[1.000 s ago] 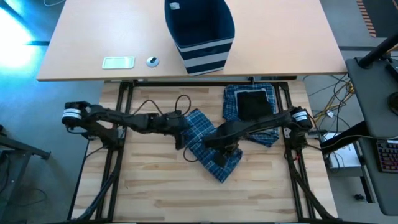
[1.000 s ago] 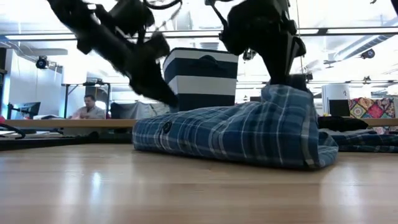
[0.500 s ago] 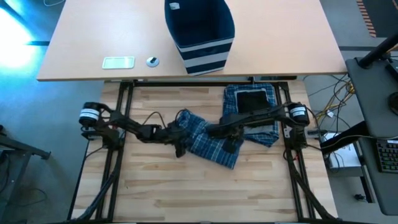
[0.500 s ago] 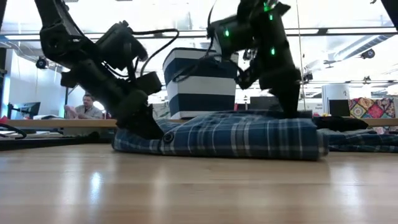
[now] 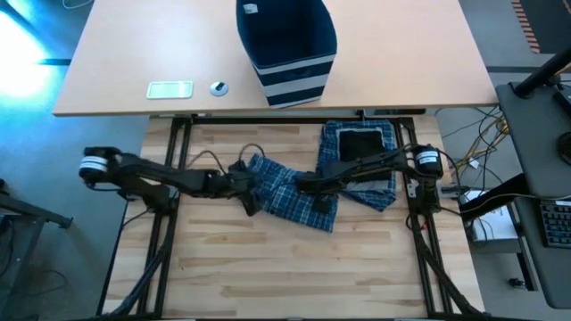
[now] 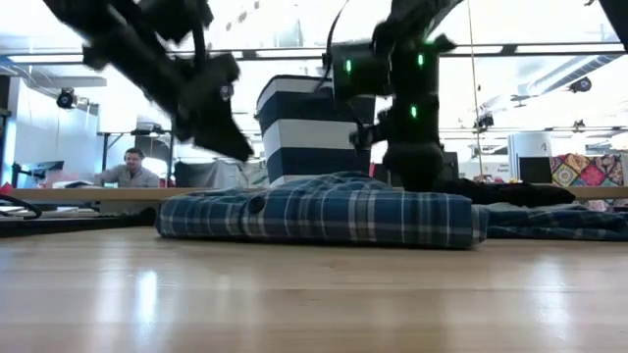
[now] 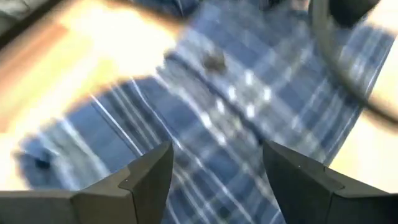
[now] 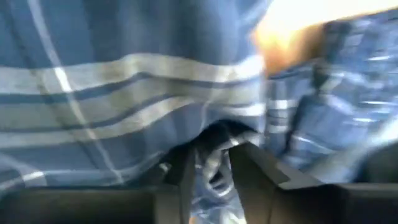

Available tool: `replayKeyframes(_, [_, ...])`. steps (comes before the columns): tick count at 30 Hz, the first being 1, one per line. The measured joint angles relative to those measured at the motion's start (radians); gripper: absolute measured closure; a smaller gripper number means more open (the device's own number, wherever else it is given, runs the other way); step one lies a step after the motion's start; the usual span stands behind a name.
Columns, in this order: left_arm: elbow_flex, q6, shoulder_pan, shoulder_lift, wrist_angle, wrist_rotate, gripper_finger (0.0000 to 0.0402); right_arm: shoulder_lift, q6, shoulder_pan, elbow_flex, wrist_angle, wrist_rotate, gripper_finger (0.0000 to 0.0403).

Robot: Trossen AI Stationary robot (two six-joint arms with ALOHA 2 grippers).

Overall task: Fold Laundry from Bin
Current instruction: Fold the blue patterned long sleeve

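Observation:
A blue-and-white plaid garment [image 5: 287, 192] from the laundry lies folded in the middle of the wooden table [image 5: 223, 267], flat on it in the low view [image 6: 324, 211]. My right gripper [image 5: 312, 190] comes down on its right part, opening around cloth. My left gripper [image 5: 251, 203] hangs open just above the garment's left end [image 6: 196, 211], touching nothing. The striped navy bin [image 5: 285, 45] stands on the far desk. My right gripper has a small fold of the plaid cloth [image 8: 214, 171] in the narrow gap between its two fingers [image 8: 249, 168]. It comes from above, pointing steeply down. The garment lies flat and slack on the table around it. How many layers it has I cannot tell.
A folded plaid pile [image 5: 379, 183] with a black piece [image 5: 361, 147] on top lies at the table's far right. A pale flat object [image 5: 169, 89] and a small round one [image 5: 219, 87] lie on the far desk. A person [image 6: 132, 169] sits in the room behind.
My right gripper has gone down and toward the table's far side, carrying the garment's raised near end over the rest, so the garment now lies shorter and flat. My left gripper dipped onto the garment's left end, then rose clear of it.

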Motion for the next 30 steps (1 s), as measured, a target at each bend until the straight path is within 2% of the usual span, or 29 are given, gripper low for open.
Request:
replayKeyframes(3, [0.040,0.010,0.014,-0.108,-0.096,-0.036,0.0169,-0.051,0.002,0.006,0.047,-0.045,0.030,0.0289])
replayKeyframes(6, [0.064,0.044,0.072,-0.132,-0.087,0.004,0.0169,-0.139,0.051,0.031,0.067,-0.067,0.030,0.0270])
replayKeyframes(9, [0.079,0.127,0.140,-0.060,-0.087,0.072,0.0169,-0.220,0.167,0.065,0.062,-0.075,0.010,0.0253])
replayKeyframes(11, [0.081,0.186,0.179,0.014,-0.097,0.075,0.0169,-0.262,0.226,0.092,0.053,-0.077,-0.019,0.0239])
replayKeyframes(16, [0.117,0.235,0.245,0.176,-0.091,0.129,0.0169,-0.260,0.332,0.150,0.046,-0.087,-0.032,0.0195])
replayKeyframes(18, [0.118,0.222,0.247,0.207,-0.120,0.139,0.0169,-0.244,0.344,0.169,0.047,-0.020,-0.053,0.0179])
replayKeyframes(23, [0.077,0.164,0.210,0.177,-0.197,0.162,0.0169,-0.129,0.232,0.172,0.035,0.030,-0.116,0.0168])
replayKeyframes(30, [-0.073,0.028,0.097,-0.037,-0.293,0.103,0.0169,0.089,-0.180,0.036,0.052,0.221,-0.164,0.0159])
